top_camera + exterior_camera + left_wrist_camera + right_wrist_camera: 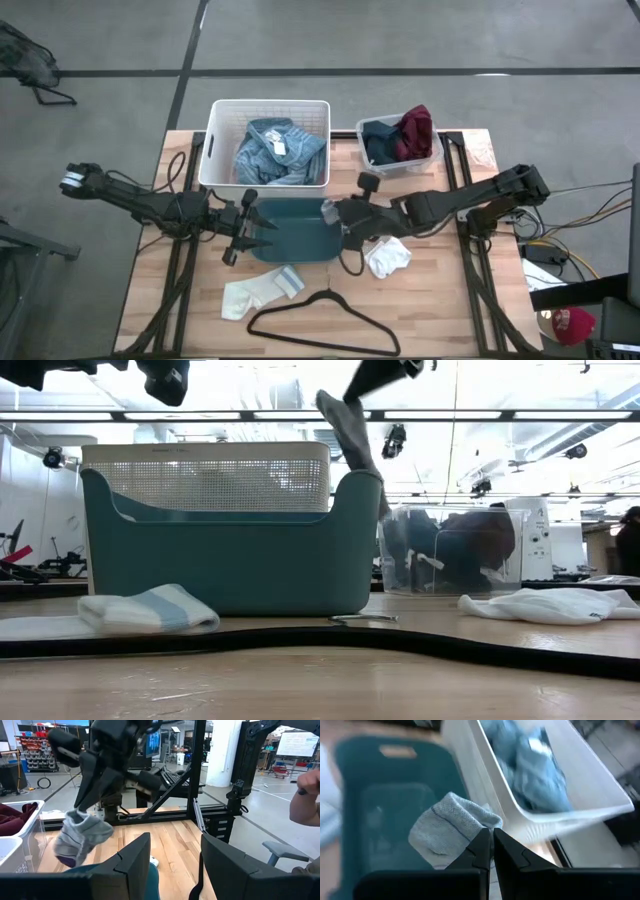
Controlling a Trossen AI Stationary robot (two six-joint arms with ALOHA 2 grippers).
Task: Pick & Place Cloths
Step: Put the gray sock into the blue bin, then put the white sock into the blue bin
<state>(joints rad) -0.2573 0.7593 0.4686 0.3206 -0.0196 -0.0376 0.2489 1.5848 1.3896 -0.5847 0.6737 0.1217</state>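
Observation:
My right gripper hangs over the right end of the teal bin, shut on a small grey-white sock. In the low view the sock dangles above the bin's rim. My left gripper is open above the bin's left end and touches nothing. A light blue striped garment lies in the white bin. Navy and maroon cloths fill the clear bin. Two white socks lie flat on the table. No pale pink garment shows. My right gripper pinches the grey sock by one end between its two shut fingers, coming from the table's right and slanting down. The sock hangs slack below the fingers, lifted clear over the teal bin's right end.
A black wire hanger lies near the table's near edge. The white bin and the clear bin stand along the far edge behind the teal bin. A person's arm shows in the room beyond the table's right side.

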